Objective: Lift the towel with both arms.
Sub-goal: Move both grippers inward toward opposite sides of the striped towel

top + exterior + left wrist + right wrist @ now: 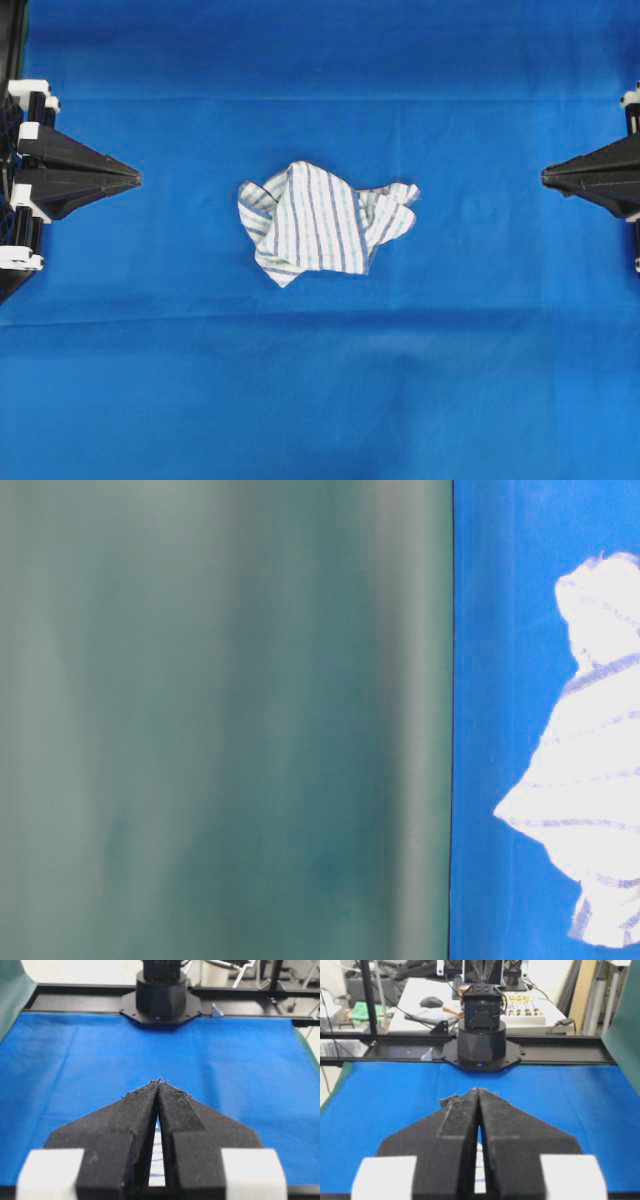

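We see the towel [325, 222], white with thin blue and grey stripes, lying crumpled at the centre of the overhead frame; the arms' shut grippers, left [135, 179] and right [545, 176], sit at the side edges, well apart from it.

Soft striped cloth towel [322, 222] lies on matt, faintly creased blue tablecloth [320, 390].

Towel [322, 222] white, thin blue-grey stripes; tablecloth [320, 400] plain blue; grippers black.

Robotics lab, black rig frame [560, 1055], screwdrivers [520, 1005], computer mouse [431, 1002]
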